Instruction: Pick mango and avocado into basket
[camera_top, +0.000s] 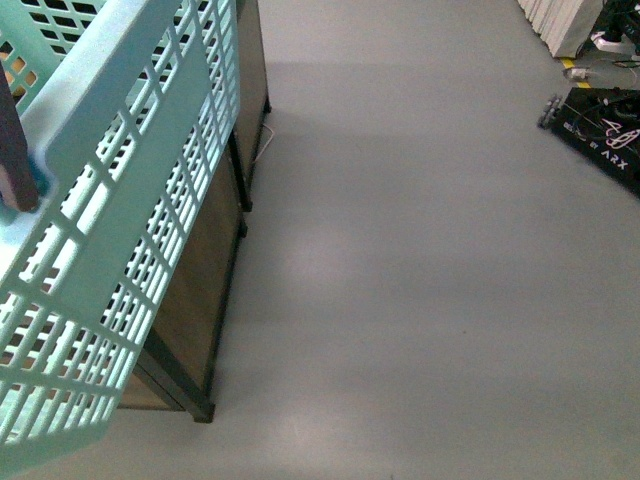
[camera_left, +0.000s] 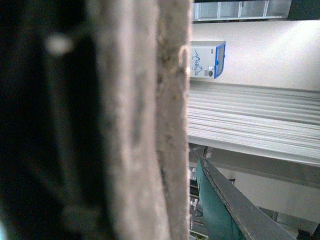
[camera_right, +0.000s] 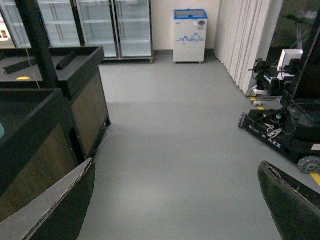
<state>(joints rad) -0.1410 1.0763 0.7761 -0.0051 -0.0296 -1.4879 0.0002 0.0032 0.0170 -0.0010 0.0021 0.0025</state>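
Level out tilted basket (camera_top: 110, 60) at left, close beside stand (camera_top: 200, 270). Cannot tell left tool's (camera_left: 200, 192) state; see right tool (camera_right: 176, 167) spread wide, empty. No mango or avocado in view: search them out before reaching

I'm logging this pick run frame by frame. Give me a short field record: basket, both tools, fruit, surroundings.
basket: light turquoise, slotted, tilted, close to the front camera, filling its left side
left tool's finger: brown, at the picture's left edge
left tool: one finger visible beside a blurred close surface; open or shut unclear
right tool: open, empty, above grey floor
mango, avocado: not visible in any view
below basket: dark wood-panel display stand
background: glass-door fridges, another ARX base
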